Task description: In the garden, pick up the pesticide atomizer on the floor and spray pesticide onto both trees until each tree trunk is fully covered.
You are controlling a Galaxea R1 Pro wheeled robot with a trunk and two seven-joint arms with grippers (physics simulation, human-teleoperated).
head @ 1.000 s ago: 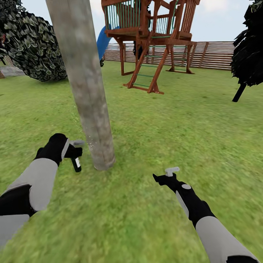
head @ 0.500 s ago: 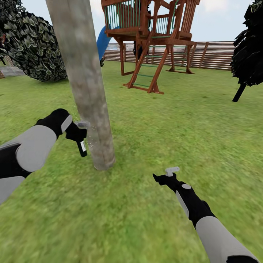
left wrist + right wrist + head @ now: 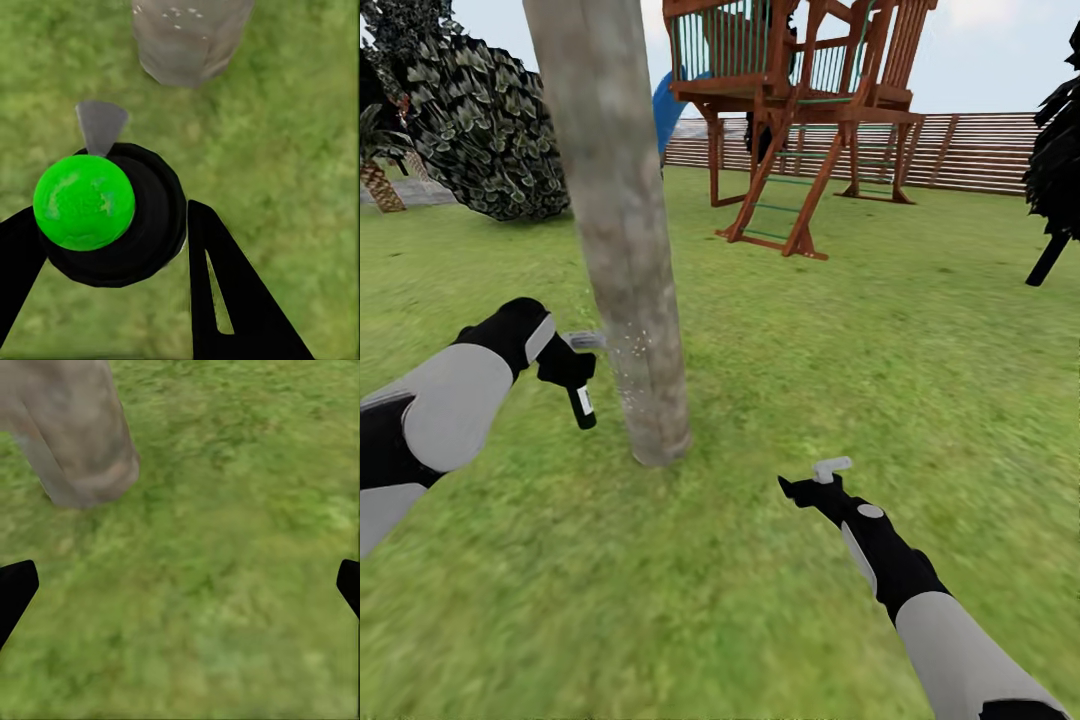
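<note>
A thick mottled beige-grey tree trunk (image 3: 625,250) rises from the lawn just ahead of me. My left gripper (image 3: 565,365) is shut on the pesticide atomizer (image 3: 582,402), a small black sprayer with a white patch, held close beside the trunk's lower part. Pale specks dot the bark by the nozzle. In the left wrist view the atomizer (image 3: 142,225) sits between the black fingers (image 3: 225,300), a green ball on top, with the trunk (image 3: 187,37) beyond. My right gripper (image 3: 815,480) hangs open over grass, with the trunk base (image 3: 75,435) off to one side in the right wrist view.
A wooden play tower (image 3: 790,100) with a ladder and a blue slide (image 3: 665,100) stands behind the trunk, before a slatted fence (image 3: 980,150). A dark conifer (image 3: 1060,170) is at far right, leafy foliage (image 3: 480,130) and a short palm (image 3: 378,170) at far left. Lawn lies all around.
The left arm lifted the atomizer higher along the trunk a second ago. Since then the camera has turned, sliding the whole scene to the right; the arms hold their places.
</note>
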